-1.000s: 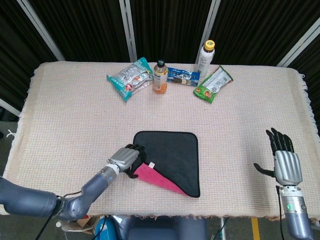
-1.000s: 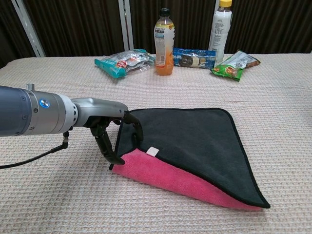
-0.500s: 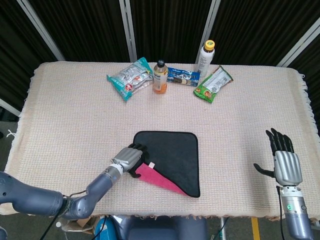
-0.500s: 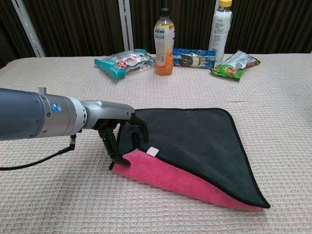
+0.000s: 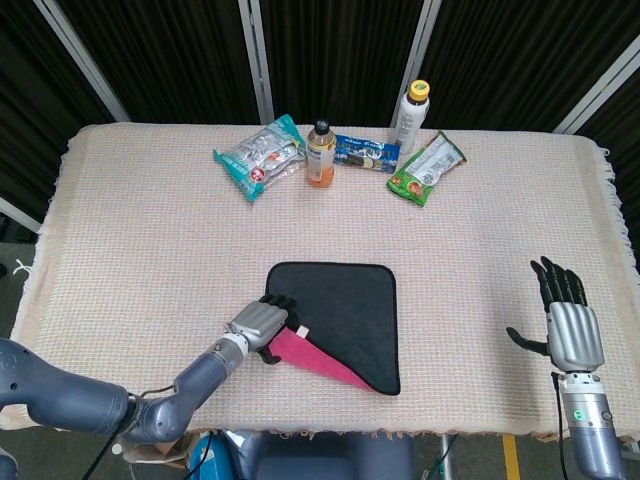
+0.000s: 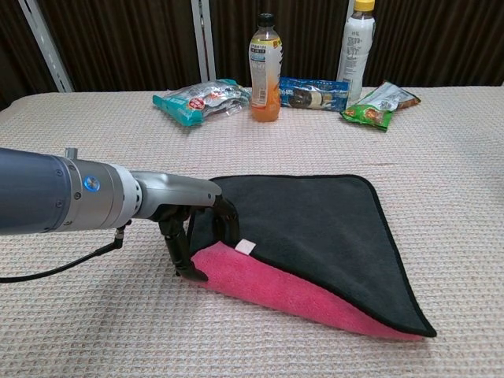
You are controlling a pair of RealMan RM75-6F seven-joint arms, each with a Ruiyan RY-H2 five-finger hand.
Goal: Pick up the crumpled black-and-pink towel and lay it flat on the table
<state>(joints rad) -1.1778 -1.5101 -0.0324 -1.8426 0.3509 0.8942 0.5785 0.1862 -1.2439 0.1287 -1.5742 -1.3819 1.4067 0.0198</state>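
The black-and-pink towel (image 5: 345, 318) (image 6: 315, 228) lies on the table near the front edge, black side up, its near-left corner folded over so a pink strip (image 6: 276, 290) with a small white tag shows. My left hand (image 5: 262, 324) (image 6: 197, 228) pinches the towel's left corner, fingers curled around the edge. My right hand (image 5: 566, 318) hovers far to the right of the towel, fingers spread, holding nothing; the chest view does not show it.
At the table's far side stand an orange-drink bottle (image 5: 320, 154) (image 6: 266, 68) and a white bottle (image 5: 411, 118) (image 6: 356, 47), with snack packets (image 5: 261, 158) (image 5: 366, 154) (image 5: 428, 167) lying beside them. A woven beige cloth (image 5: 140, 230) covers the table.
My left hand has slid slightly toward the front edge along the towel's left corner, keeping its hold. The towel and my right hand have barely moved.
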